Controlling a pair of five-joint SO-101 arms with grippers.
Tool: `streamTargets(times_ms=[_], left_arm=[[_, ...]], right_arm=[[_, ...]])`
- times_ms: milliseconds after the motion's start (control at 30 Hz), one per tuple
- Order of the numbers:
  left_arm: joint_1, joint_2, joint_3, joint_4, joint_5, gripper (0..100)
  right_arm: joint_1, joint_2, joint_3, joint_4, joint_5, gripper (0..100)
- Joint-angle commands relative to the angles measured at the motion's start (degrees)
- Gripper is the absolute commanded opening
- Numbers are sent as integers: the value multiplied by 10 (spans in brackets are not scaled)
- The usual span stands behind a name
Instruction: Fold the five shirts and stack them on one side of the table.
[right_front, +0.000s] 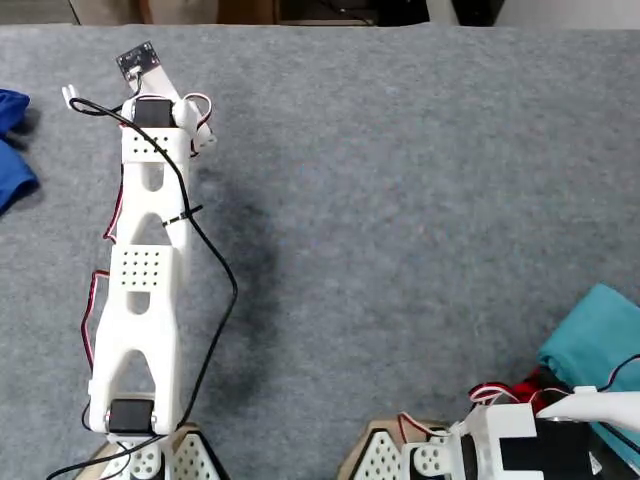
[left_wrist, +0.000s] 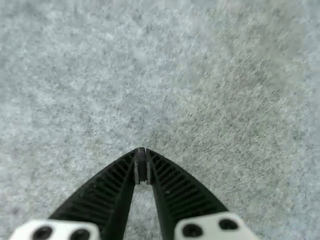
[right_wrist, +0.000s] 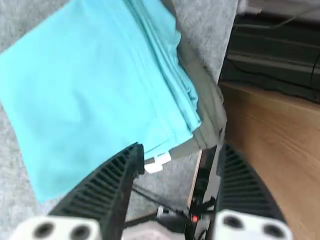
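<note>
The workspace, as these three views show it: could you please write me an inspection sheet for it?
Surface: grey felt-like table.
Job's things: folded teal shirt lying on a grey-green shirt near the table's right edge; blue shirt at the left edge, partly out of frame.
Clutter: nothing seen.
Grippers: left gripper shut, holding nothing, above bare table; right gripper open over the teal shirt's corner.
Cables: black cable along the left arm; red wires by the right arm.
Surroundings: wooden surface beyond the table.
</note>
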Motion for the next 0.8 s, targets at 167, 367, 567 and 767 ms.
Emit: streamTargets(times_ms=[167, 367, 567, 767], left_arm=[[-13, -15, -29, 17, -5, 19], [-128, -68, -29, 83, -40, 19], [-302, -105, -28, 93, -121, 60], [-459, -71, -24, 6, -178, 215]], right_arm=[[-12, -33, -138, 43, 2, 61], [-81, -93, -138, 44, 3, 18], [-275, -208, -36, 44, -1, 18], [-499, -317, 83, 42, -53, 19]])
